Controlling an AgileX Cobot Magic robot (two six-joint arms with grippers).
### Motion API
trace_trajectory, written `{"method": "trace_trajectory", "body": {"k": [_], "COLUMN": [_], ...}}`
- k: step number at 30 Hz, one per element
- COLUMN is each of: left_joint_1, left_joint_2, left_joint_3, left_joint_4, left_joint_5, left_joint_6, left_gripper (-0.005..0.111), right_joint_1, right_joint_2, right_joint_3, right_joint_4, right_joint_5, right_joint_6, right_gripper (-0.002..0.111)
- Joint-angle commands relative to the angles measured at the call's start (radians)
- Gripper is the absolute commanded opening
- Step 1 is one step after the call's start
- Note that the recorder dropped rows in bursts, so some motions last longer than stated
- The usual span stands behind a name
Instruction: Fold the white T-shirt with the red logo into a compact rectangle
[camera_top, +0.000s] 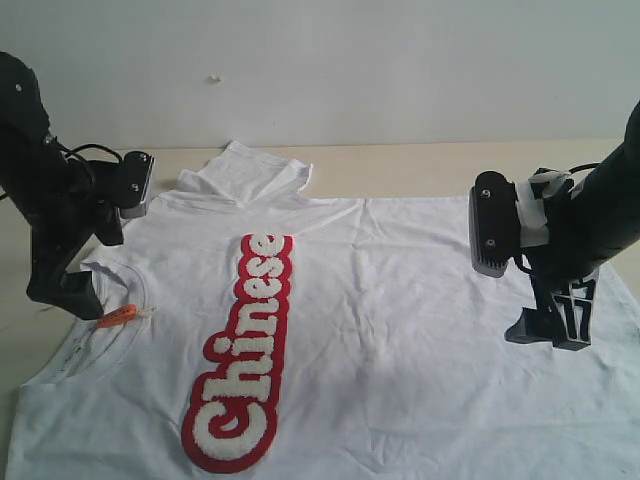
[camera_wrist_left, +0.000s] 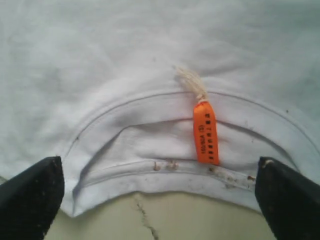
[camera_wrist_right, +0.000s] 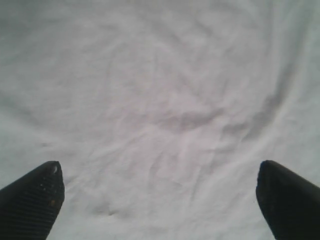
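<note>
The white T-shirt (camera_top: 400, 320) lies spread flat on the table, collar toward the left. Its red logo (camera_top: 245, 350) spelling "Chinese" runs as a long strip across the chest. An orange tag (camera_top: 118, 316) sits at the ribbed collar (camera_wrist_left: 165, 175), also seen as the orange tag (camera_wrist_left: 205, 132) in the left wrist view. My left gripper (camera_top: 68, 297) hovers open right at the collar edge, fingers either side of it, holding nothing. My right gripper (camera_top: 550, 328) is open above the shirt's plain white cloth (camera_wrist_right: 160, 115) at the right, holding nothing.
The shirt rests on a beige table (camera_top: 420, 165) with a white wall behind. A sleeve (camera_top: 250, 170) is bunched at the far edge. A crack marks the table surface (camera_wrist_left: 145, 220) below the collar.
</note>
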Motion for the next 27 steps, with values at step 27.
{"method": "trace_trajectory", "body": {"k": [27], "left_joint_1": [-0.005], "left_joint_2": [0.11], "left_joint_3": [0.07], "left_joint_4": [-0.088], "left_joint_5": [-0.09], "left_joint_6": [0.019], "left_gripper": [0.105], "right_joint_1": [0.002], "right_joint_2": [-0.001], "right_joint_3": [-0.008], "right_joint_4": [0.001], "right_joint_5": [-0.005], "right_joint_6": [0.006], "right_gripper": [0.105]}}
